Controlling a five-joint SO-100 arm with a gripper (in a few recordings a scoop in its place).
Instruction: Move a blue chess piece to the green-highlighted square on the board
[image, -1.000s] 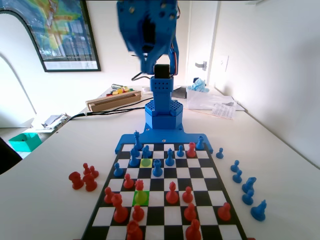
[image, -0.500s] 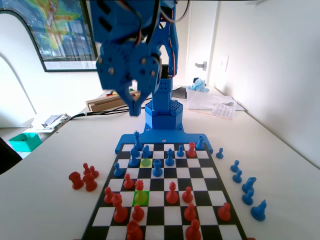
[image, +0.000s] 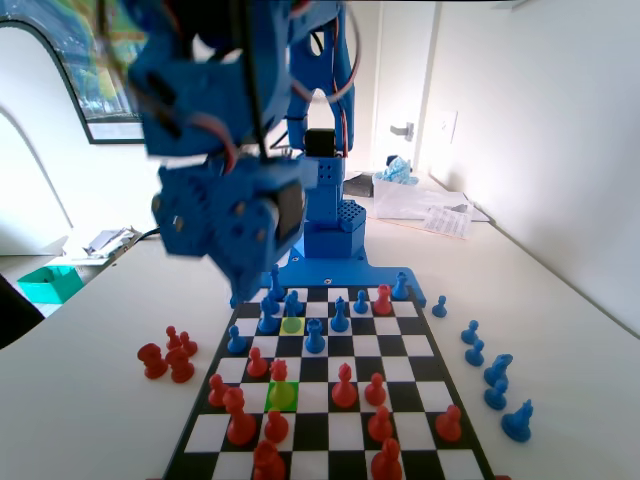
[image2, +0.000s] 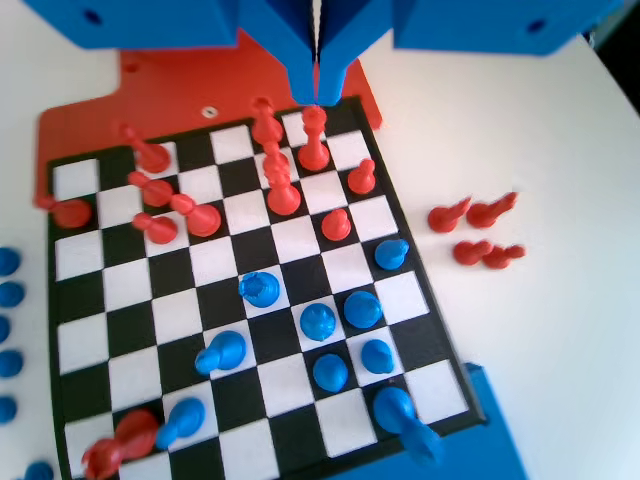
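Your tool (image2: 318, 95) hung high over the board (image2: 100, 300) with its jaws pressed together and nothing between them, so you were in the approach, before any grasp. In the fixed view the tool (image: 240, 275) was a blurred blue mass above the board's left near-arm corner, well clear of every piece.

The blue chess piece (image: 315, 337) most likely meant for you stood below and a little to the right of the tool in the fixed view, on the yellow-tinted square (image: 292, 324); which blue pawn was intended cannot be told for certain. The green-highlighted square (image: 282, 394) lay further from the arm, below the tool in that view, and a tall red piece stood on it.

In the wrist view the blue pieces (image2: 320, 322) clustered below the tool, the red ones nearer its tips.

The pawn stood upright, long axis vertical, round head up and flared base on its square.

Your next move, as I judge it, called for spreading the jaws, lowering over the pawn's head and closing below it, without brushing the taller blue neighbours.
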